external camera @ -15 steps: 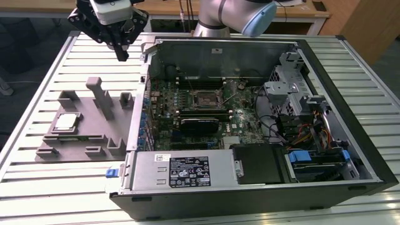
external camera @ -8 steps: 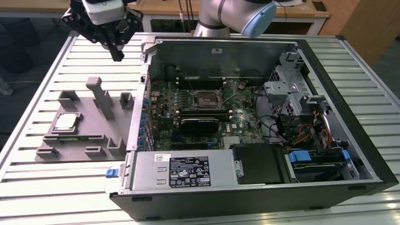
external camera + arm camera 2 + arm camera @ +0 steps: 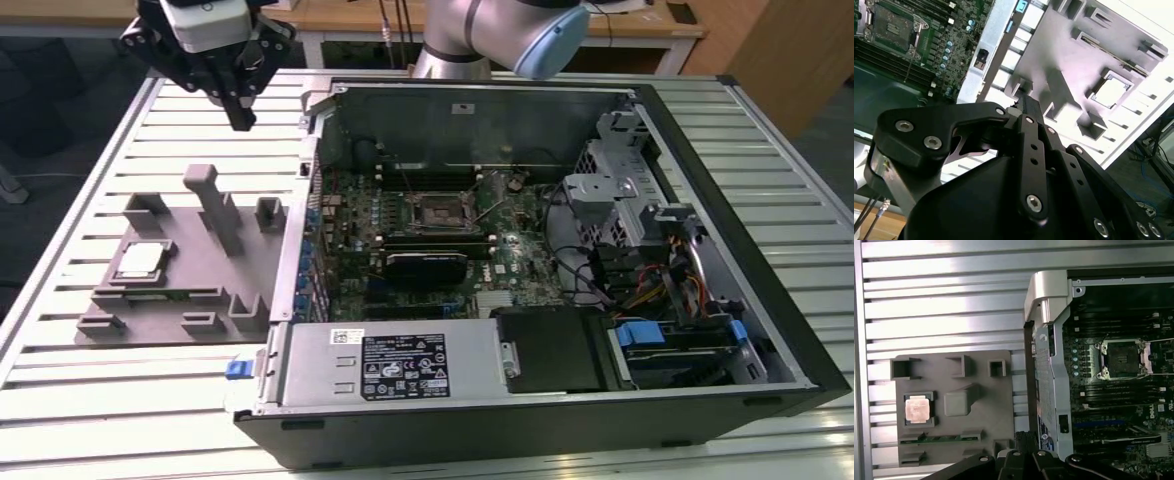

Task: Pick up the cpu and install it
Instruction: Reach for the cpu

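Exterior view, gripper: the gripper [image 3: 243, 118] hung above the slatted table [image 3: 80, 400], clear of the grey fixture [image 3: 200, 295], jaws closed together on nothing.
Exterior view, cpu: the cpu [image 3: 140, 261] lay flat, silvery top up, in a square recess at the fixture's 9 o'clock edge.
Exterior view, bearing: from the fingertips the cpu lay at about 7 o'clock, lower and well apart; being square, it offered no long axis.
Exterior view, socket: the motherboard socket [image 3: 437, 212] inside the computer case [image 3: 534, 420] lay at about 3 o'clock from the cpu and looked empty.
Second wrist view, jaws: the fingers [image 3: 1026, 130] met at their tips, with nothing between them.
Second wrist view, cpu: a pale square [image 3: 1110, 92] sat in its recess beyond the fingertips, on the side of the fixture away from the case.
First wrist view, cpu: it [image 3: 917, 409] sat seated in the recess, with the rest of the fixture [image 3: 984, 405] between it and the case wall.
First wrist view, task: the cpu was not yet picked up.
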Motion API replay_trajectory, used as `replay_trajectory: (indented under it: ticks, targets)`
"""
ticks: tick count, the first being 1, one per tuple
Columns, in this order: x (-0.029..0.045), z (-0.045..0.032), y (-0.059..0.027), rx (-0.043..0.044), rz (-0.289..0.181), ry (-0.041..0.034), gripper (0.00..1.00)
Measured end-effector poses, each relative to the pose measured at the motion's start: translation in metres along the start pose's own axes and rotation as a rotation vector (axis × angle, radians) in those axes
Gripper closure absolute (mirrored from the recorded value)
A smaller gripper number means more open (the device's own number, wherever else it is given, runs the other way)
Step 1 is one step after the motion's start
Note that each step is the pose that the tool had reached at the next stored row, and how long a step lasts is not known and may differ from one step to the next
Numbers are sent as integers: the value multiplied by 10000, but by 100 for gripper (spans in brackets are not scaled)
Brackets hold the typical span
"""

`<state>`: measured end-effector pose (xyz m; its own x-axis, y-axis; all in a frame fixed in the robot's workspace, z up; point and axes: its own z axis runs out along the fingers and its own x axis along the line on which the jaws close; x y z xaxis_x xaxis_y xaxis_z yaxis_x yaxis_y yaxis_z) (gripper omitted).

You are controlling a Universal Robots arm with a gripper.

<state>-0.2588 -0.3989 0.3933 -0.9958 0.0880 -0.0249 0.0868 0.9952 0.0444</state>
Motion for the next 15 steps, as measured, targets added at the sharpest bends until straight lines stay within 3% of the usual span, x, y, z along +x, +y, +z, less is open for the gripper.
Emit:
replay_trajectory:
  ticks: [15]
  targets:
    - [177,-5,-15,0,20,-1,89]
